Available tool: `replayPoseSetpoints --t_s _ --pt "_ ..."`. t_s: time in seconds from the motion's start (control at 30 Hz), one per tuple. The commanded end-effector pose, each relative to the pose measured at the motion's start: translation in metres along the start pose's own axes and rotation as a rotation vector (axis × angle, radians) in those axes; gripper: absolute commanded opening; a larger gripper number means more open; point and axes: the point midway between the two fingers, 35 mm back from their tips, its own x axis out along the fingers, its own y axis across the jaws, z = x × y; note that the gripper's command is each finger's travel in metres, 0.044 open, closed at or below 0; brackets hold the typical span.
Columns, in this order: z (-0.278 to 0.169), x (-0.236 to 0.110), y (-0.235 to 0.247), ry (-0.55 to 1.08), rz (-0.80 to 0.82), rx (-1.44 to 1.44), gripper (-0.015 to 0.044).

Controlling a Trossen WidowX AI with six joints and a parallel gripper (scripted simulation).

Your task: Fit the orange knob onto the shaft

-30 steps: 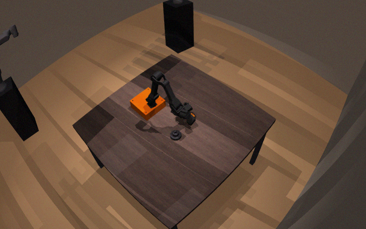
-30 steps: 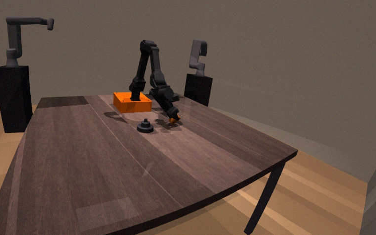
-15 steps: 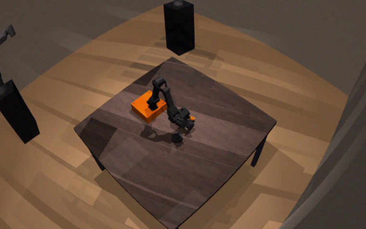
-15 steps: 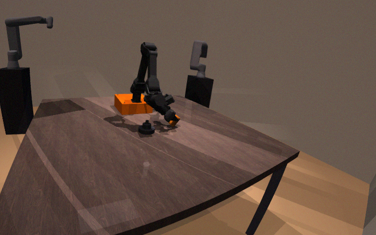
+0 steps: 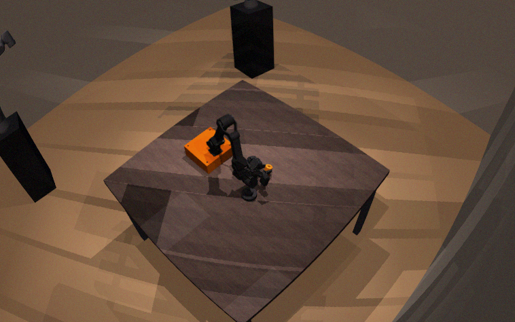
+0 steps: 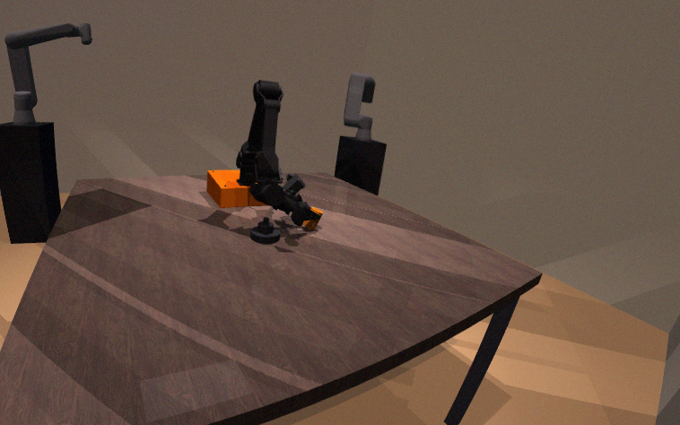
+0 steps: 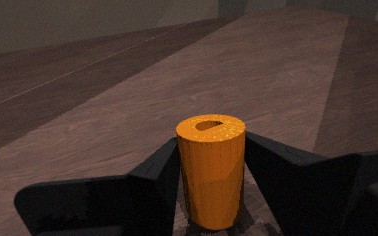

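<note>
My gripper point(image 7: 208, 140) point(image 5: 266, 170) point(image 6: 312, 216) is shut on the orange knob point(image 7: 211, 170) point(image 5: 268, 167) point(image 6: 316, 211), a short cylinder with a D-shaped hole in the upper end, which the wrist camera sees. The black fingers clamp it on both sides, and it is held low over the table and tilted. The round dark pedestal point(image 5: 248, 194) point(image 6: 265, 235) with its short shaft point(image 6: 265, 223) stands on the table a little to the side of the gripper, apart from the knob. The shaft's flat side does not show. The pedestal is outside the wrist view.
The arm's orange base block point(image 5: 200, 149) point(image 6: 223, 189) sits on the dark wooden table point(image 5: 219, 248) point(image 6: 173, 316) behind the pedestal. Two black pillars point(image 5: 251, 37) point(image 5: 21, 157) with grey arms stand on the floor beyond the table.
</note>
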Motion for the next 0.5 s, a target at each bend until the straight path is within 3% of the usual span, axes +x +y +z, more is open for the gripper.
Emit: replayPoseSetpoints --t_s 0.0,0.17,0.27,0.47 --pt "-0.0038 -0.0033 0.0007 -0.075 0.001 -0.001 0.0179" --pt "-0.0018 -0.004 0.0005 -0.017 0.0 -0.001 0.0179" --pt "-0.0015 -0.0023 0.0006 -0.036 0.002 0.002 0.0258" --pt "-0.0015 -0.0023 0.0006 -0.036 0.002 0.002 0.026"
